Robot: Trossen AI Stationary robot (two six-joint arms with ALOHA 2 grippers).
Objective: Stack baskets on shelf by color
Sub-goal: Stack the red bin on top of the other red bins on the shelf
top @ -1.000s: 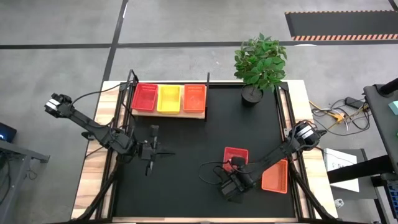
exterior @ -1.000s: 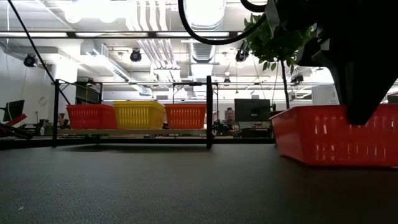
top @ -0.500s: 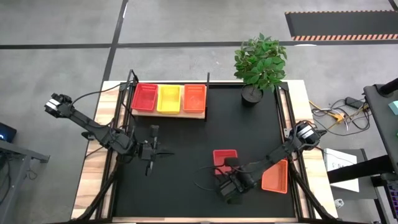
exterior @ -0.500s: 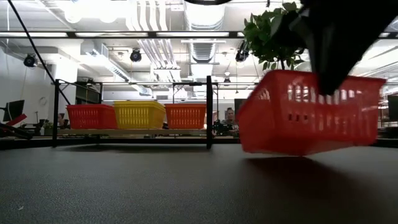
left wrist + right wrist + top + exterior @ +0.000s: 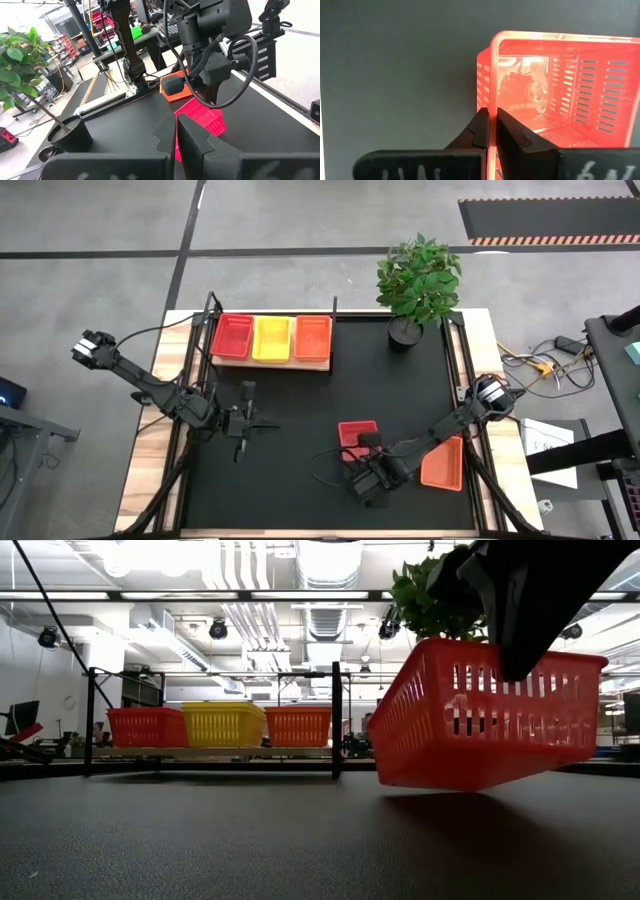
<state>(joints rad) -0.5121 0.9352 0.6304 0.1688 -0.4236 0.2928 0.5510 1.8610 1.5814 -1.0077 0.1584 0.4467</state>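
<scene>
Red basket [image 5: 357, 433] is off the mat, tilted, pinched by its rim wall between the right gripper's [image 5: 491, 131] fingers; roughly 5 o'clock on the mat [image 5: 300, 400] in the high view. Step in hand: carry phase of a pick.

Shelf [image 5: 270, 361] sits at 11 o'clock, holding red [image 5: 232, 336], yellow [image 5: 272, 338] and orange [image 5: 312, 336] stacks side by side.

Next move, my read: swing a short way left, level it, lower onto the mat near 6 o'clock, then let go.

Orange basket [image 5: 443, 463] waits at 4 o'clock beside the right arm. Left gripper [image 5: 248, 422] idles at 9 o'clock, fingers pressed together, holding nothing.
</scene>
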